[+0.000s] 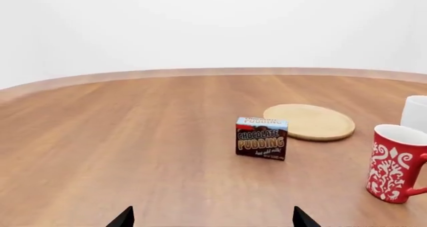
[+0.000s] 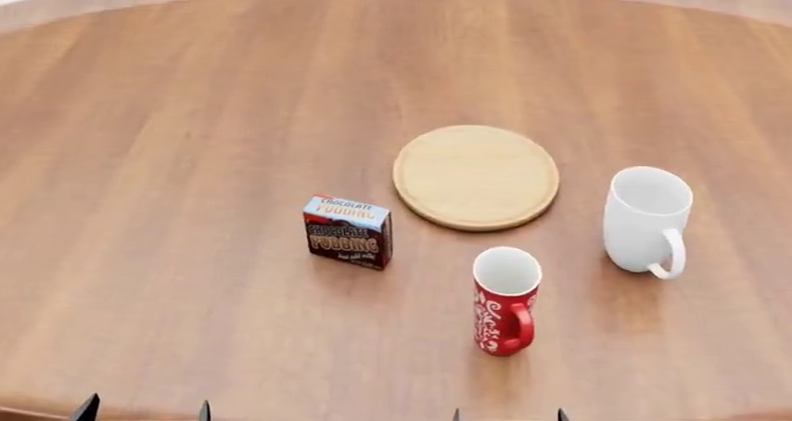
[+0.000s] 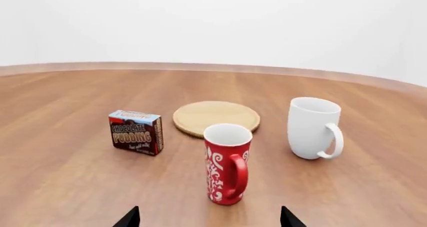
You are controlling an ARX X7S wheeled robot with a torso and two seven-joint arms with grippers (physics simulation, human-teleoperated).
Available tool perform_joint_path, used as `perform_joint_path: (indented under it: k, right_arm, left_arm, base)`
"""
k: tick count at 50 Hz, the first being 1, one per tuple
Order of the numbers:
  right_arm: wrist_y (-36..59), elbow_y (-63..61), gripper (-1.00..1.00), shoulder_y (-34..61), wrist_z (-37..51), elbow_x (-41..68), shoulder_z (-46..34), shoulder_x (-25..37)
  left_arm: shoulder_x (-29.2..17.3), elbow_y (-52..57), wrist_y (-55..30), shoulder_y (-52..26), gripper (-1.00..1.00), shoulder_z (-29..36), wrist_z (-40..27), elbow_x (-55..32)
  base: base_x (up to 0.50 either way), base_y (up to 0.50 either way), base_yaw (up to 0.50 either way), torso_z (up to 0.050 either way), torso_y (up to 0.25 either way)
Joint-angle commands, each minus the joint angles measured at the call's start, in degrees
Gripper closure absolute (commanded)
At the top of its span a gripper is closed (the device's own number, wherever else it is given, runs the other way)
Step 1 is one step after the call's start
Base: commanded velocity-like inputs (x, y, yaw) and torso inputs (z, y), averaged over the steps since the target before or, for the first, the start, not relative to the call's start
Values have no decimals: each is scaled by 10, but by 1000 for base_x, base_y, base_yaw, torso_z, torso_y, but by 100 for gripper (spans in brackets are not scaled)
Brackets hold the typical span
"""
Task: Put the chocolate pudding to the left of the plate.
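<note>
Cut-off grippers, a clipped mug, unreadable small print

Only dark fingertips point(image 2: 84, 408) of both grippers poke in at the six o'clock edge of every view, but both can be seen to be open. In the left wrist view the white mug point(image 1: 416, 113) is sliced by the three o'clock edge. The small script under the chocolate pudding's point(image 1: 261, 138) lettering is too tiny to read.

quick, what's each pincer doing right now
Left pincer: open, holding nothing.
Right pincer: open, holding nothing.

smooth wood-grain table point(image 2: 185, 115), pale matt wood plate point(image 2: 477, 176), printed box – chocolate pudding point(image 2: 348, 231)
</note>
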Motion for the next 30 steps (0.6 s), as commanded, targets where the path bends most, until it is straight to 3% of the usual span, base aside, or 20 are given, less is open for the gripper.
perform_joint_path:
  k: [1, 30]
  right_arm:
    - [-3, 1, -100, 0, 8, 7, -11, 8]
    - [-6, 1, -100, 2, 27, 18, -32, 25]
  left_arm:
    - [-8, 0, 2, 0, -100, 10, -7, -8]
    - [-25, 15, 4, 5, -100, 33, -30, -15]
  base:
    - [0, 289, 0, 0, 0]
    - [0, 285, 0, 0, 0]
